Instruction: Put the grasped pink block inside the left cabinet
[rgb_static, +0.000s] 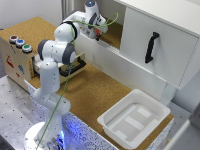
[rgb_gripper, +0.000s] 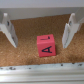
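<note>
Pink block (rgb_gripper: 45, 47) lies on cork floor of left cabinet (rgb_gripper: 25, 57), between spread fingers (rgb_gripper: 8, 29). Gripper (rgb_gripper: 38, 30) wide apart, holding nothing.

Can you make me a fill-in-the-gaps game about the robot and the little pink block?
1. The pink block shows the letter ___ on its face.
2. It lies on the ___ floor of the left cabinet.
3. The gripper is ___, with its fingers not touching the block.
4. The handle on the white door is ___ in colour.
Missing words: A; cork; open; black.
</note>
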